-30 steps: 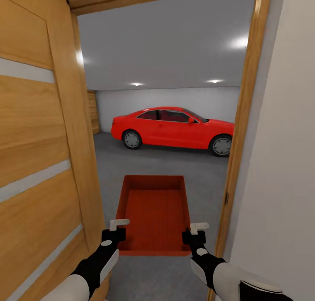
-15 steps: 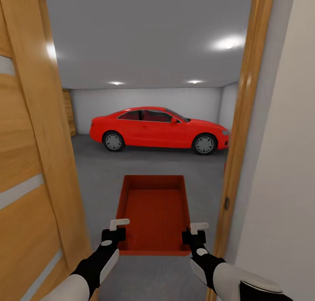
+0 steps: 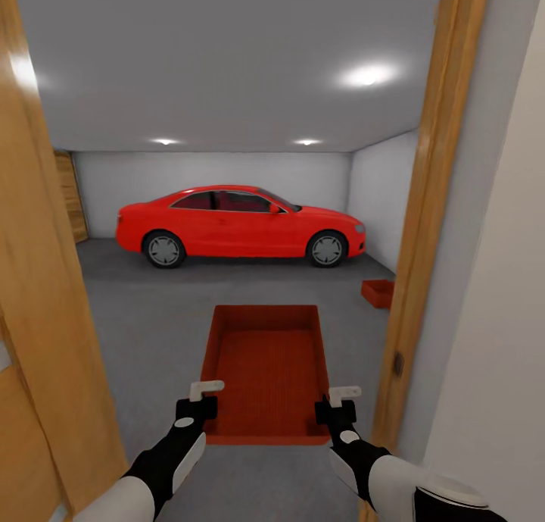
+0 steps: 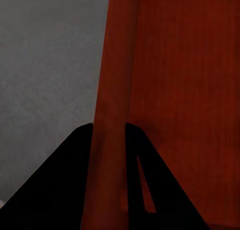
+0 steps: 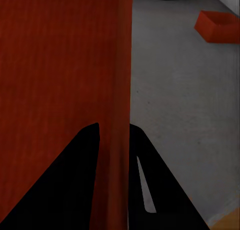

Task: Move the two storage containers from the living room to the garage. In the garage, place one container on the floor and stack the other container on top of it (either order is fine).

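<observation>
The robot stands in a wood-framed doorway [image 3: 424,226] facing the garage, carrying an open orange-red storage container [image 3: 265,367] level in front of its trunk. The left end effector [image 3: 198,401] is clamped on the container's left wall, and the right end effector [image 3: 338,404] is clamped on its right wall. The second storage container [image 3: 377,292] sits on the grey concrete floor [image 3: 144,310], farther into the garage, near the right side wall. Beyond both, a red car [image 3: 238,226] is parked along the white back wall [image 3: 212,170].
</observation>
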`<state>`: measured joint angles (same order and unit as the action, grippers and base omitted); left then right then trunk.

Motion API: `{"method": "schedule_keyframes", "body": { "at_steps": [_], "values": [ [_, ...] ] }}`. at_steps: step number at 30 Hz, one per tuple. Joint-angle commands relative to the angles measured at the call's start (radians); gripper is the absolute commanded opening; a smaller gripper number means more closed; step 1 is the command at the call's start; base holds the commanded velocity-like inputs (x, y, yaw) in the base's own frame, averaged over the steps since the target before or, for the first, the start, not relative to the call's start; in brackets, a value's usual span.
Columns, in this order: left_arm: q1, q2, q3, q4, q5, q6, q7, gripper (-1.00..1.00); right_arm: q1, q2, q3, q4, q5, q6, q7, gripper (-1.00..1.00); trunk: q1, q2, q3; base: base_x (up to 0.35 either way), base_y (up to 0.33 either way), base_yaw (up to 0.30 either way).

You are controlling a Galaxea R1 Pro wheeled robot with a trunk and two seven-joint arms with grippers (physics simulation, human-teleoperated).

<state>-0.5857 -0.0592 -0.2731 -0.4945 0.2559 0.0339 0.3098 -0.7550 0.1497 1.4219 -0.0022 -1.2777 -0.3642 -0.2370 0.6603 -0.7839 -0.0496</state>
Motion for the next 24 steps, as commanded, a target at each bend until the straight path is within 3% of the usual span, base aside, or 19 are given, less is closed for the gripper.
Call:
{"method": "schedule_keyframes", "body": {
  "at_steps": [1, 24],
  "values": [
    [-0.001, 0.002, 0.054, -0.001, 0.036, 0.004, 0.011, -1.00, -0.001, -0.001, -0.023, -0.002, 0.013, -0.018, -0.004, -1.00, 0.001, -0.001, -0.002, 0.237, 0.214, -0.061],
    [-0.001, 0.003, 0.054, -0.005, 0.036, 0.003, 0.011, -1.00, -0.001, 0.000, -0.023, -0.003, 0.012, -0.018, -0.008, -1.00, 0.001, -0.001, -0.002, 0.027, 0.022, -0.003]
  ]
}}
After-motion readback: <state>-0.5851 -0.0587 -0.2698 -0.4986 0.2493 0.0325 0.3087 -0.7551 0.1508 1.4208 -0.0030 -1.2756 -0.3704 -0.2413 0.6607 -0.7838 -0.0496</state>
